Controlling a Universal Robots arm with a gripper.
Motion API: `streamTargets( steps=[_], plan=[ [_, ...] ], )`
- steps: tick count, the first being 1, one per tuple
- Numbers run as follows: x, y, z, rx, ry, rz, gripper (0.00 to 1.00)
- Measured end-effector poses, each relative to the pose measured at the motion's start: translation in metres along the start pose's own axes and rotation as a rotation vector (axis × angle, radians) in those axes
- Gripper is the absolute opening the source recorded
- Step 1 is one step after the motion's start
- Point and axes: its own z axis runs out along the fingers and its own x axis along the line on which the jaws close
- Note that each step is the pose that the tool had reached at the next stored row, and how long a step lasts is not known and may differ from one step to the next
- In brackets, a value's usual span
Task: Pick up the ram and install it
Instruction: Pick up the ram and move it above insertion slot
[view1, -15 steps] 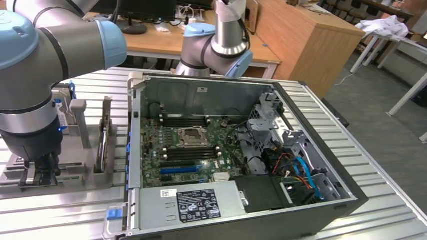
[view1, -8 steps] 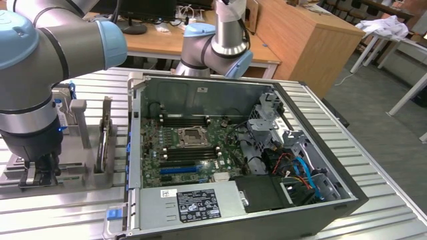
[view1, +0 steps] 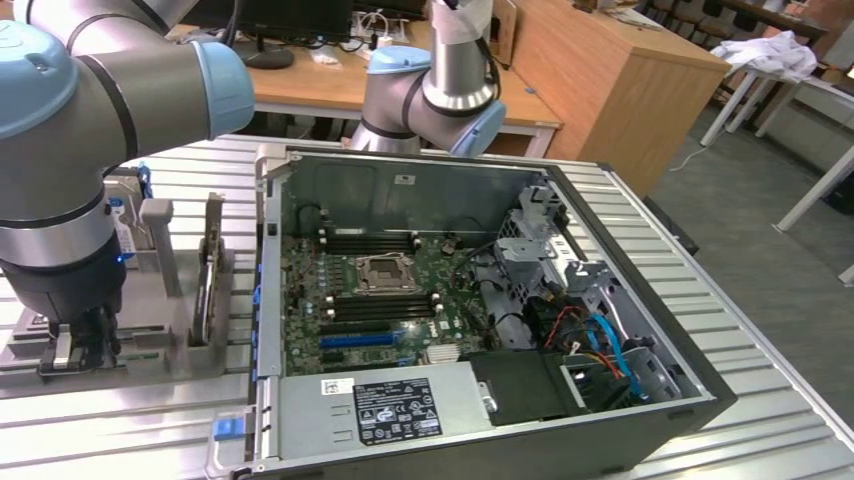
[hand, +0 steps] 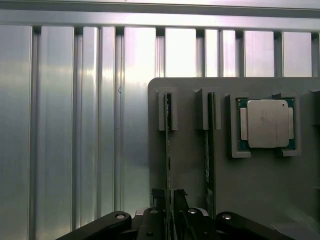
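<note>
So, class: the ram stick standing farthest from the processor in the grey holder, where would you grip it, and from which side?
Best, I'd say, to pinch the ram across its flat faces, mid-length on its upper edge, coming straight down. It stands on edge in the holder, and a slotted post encloses its end, so the faces and top edge are what's free.

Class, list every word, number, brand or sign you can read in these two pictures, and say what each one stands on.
No text here can be read.
On the black label of the power supply: white print and symbols, too small to read.
On the white sticker beside it: dark print, too small to read.
On the processor lid in the grey holder: faint marks, too blurred to read.
</note>
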Motion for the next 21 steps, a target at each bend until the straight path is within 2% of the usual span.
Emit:
streamTargets(
  steps=[5, 6, 8, 21],
  plan=[
    [0.0, 0.0, 0.0, 0.0, 0.0, 0.0, 0.2],
    [0.0, 0.0, 0.0, 0.0, -0.0001, 0.0, 0.14],
    [0.0, 0.0, 0.0, 0.0, -0.0001, 0.0, 0.12],
    [0.0, 0.0, -0.0008, 0.0, 0.0001, -0.001, 0.12]
  ],
)
